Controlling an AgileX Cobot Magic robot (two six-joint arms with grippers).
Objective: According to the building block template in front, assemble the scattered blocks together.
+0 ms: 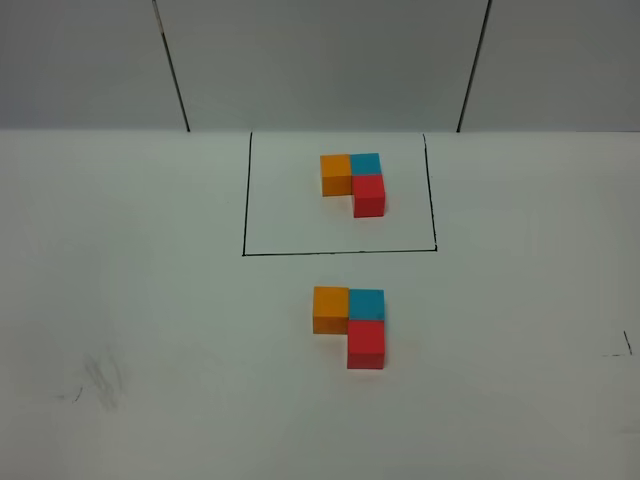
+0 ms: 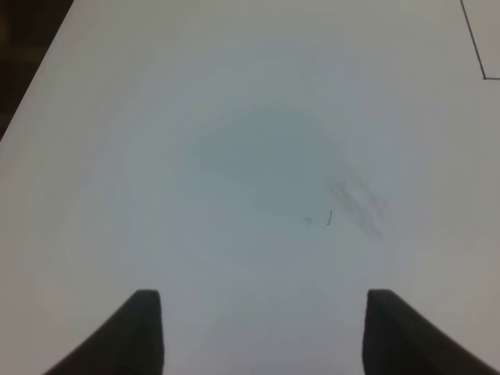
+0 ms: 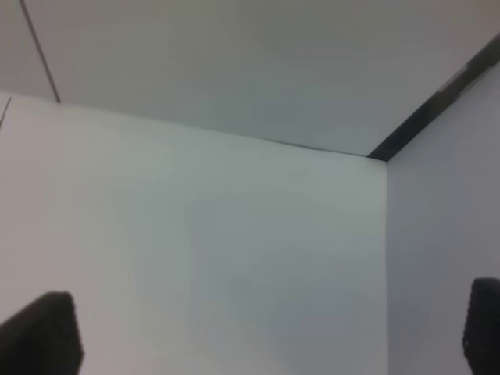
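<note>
The building block template point(image 1: 352, 178) is an L of orange, blue and red cubes inside a black drawn outline point(image 1: 340, 252) at the back middle of the white table. In front of it, the scattered blocks touch one another in the same L: orange point(image 1: 331, 308), blue point(image 1: 366, 303), red point(image 1: 367, 344). Neither arm shows in the exterior high view. The left wrist view has my left gripper point(image 2: 266, 332) over bare table, fingers apart with nothing between them. My right gripper point(image 3: 262, 336) is open wide and empty, facing the table's far corner.
Grey scuff marks point(image 1: 105, 380) lie on the table at the front left, also seen as a smudge point(image 2: 359, 203) in the left wrist view. A small black mark point(image 1: 625, 345) sits at the right edge. White walls with black seams point(image 1: 175, 70) close off the back.
</note>
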